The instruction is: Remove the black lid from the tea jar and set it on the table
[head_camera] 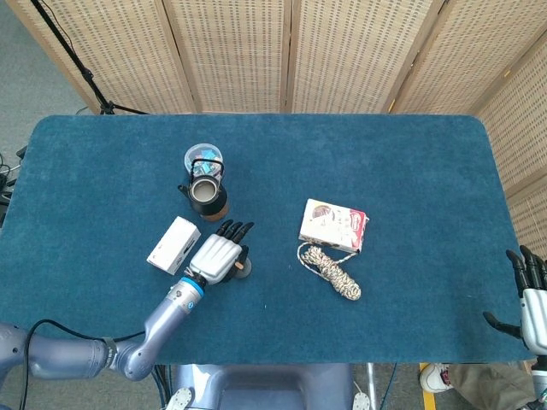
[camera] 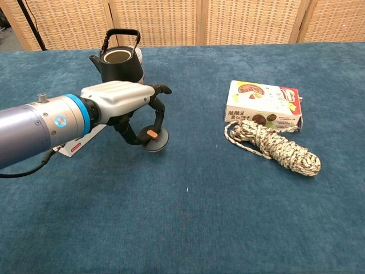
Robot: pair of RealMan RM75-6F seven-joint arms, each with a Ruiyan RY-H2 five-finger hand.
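My left hand (camera: 121, 100) holds the black lid (camera: 155, 141) low over the blue table (camera: 188, 217), fingers curled around its orange knob (camera: 151, 133). The lid looks level and at or just above the cloth. In the head view the left hand (head_camera: 217, 255) covers most of the lid (head_camera: 242, 266). The open black teapot stands behind the hand, on top of a jar; my arm hides the jar in the chest view. My right hand (head_camera: 530, 295) hangs open off the table's right front corner.
A white box (head_camera: 173, 243) lies just left of my left hand. A black teapot (camera: 117, 61) and a clear container (head_camera: 203, 156) stand behind. A snack box (camera: 263, 105) and a coiled rope (camera: 274, 145) lie to the right.
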